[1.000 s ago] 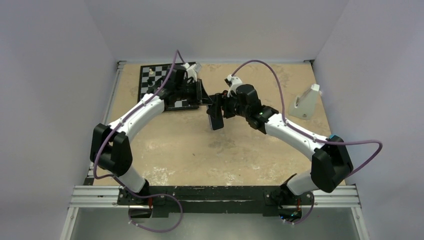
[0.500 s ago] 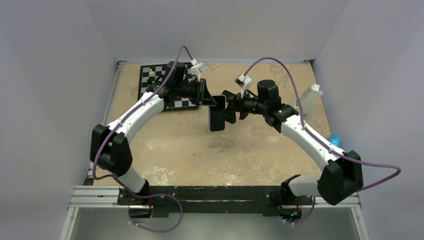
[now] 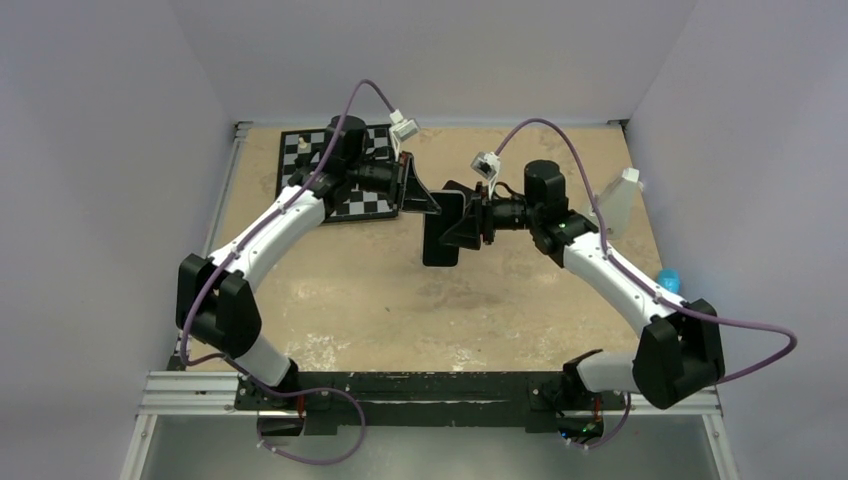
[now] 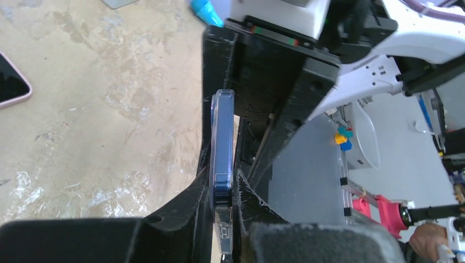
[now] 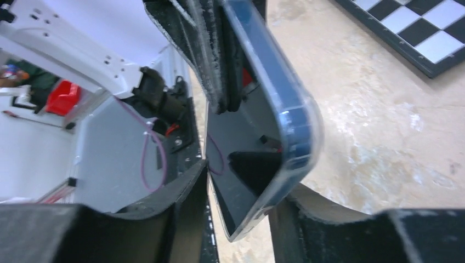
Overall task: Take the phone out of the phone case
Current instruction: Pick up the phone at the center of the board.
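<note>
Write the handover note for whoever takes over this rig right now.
The left gripper is shut, pinching the phone case across its flat faces, in the air above the table.
The right gripper straddles it from the opposite side. It is closing but does not clamp yet.
The phone, dark screen, sits inside the clear case.
Another phone with a pink rim lies on the table, apart from both arms.
Done: cased phone lifted off the table. Left: work the case off and separate the two.

Left arm (image 3: 262, 240) and right arm (image 3: 610, 275): white links, black joints, looping purple cables (image 3: 530, 124). Left gripper (image 3: 428, 203) and right gripper (image 3: 462, 218) are black.
</note>
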Tool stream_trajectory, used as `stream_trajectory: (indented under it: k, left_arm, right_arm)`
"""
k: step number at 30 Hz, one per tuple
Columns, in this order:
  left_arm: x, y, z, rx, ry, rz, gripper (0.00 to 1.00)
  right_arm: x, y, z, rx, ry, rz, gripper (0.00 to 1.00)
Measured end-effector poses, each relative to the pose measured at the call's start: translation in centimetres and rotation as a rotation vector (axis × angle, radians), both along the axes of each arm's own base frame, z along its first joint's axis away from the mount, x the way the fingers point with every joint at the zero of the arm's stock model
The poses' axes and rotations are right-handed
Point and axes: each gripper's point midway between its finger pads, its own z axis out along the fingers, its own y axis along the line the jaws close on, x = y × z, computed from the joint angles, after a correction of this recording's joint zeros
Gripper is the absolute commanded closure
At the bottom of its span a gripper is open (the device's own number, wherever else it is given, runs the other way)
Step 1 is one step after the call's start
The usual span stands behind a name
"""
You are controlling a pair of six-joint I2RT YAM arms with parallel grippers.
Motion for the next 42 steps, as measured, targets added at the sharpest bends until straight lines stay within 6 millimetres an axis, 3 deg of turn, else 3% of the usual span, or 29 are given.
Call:
stream_trajectory:
  k: [6,16,18,20,21,24,25,27,32,35,38,42]
  left_arm:
    - [-1.8,0.0,1.8,-0.036,-0.065,-0.064,1.0]
    - [-2.6,-0.2,2.0,-0.047,-0.081,-0.104,1.0]
    - [-2.8,-0.2,2.1,-0.05,-0.083,-0.114,1.0]
    - [-3.0,-0.4,2.1,-0.051,-0.09,-0.12,1.0]
    - [-3.0,-0.4,2.1,-0.051,-0.093,-0.12,0.98]
    - [-3.0,-0.3,2.1,-0.048,-0.098,-0.115,0.52]
    - [-2.9,-0.4,2.2,-0.044,-0.105,-0.105,0.42]
    - [-3.1,-0.3,2.6,-0.042,-0.12,-0.094,0.35]
    - [-2.1,0.5,2.8,0.044,-0.157,0.068,0.34]
    - [-1.9,2.7,3.1,0.104,-0.187,0.24,0.44]
    - [-4.0,5.7,2.9,0.097,-0.19,0.395,0.57]
    - [-7.1,7.8,0.3,0.04,-0.097,0.492,0.49]
  right_arm:
    - [-0.7,0.2,1.0,0.066,0.028,0.084,0.6]
    - [-0.3,-0.3,3.1,0.141,-0.01,0.117,0.6]
    - [-0.3,-0.1,3.2,0.149,-0.01,0.125,0.7]
    - [-0.4,0.0,3.3,0.161,0.003,0.148,0.96]
    - [-0.5,0.0,3.3,0.167,0.002,0.159,1.0]
    - [-0.6,0.1,3.4,0.181,0.014,0.164,1.0]
    - [-0.6,0.1,3.4,0.183,0.007,0.157,1.0]
    - [-0.1,0.1,3.2,0.18,0.009,0.113,1.0]
    - [1.0,0.0,3.0,0.165,0.037,-0.009,1.0]
    - [2.2,-0.3,2.8,0.157,0.075,-0.095,1.0]
    - [2.9,-0.5,2.9,0.171,0.12,-0.146,1.0]
    - [3.0,-0.2,4.0,0.249,0.162,-0.147,1.0]
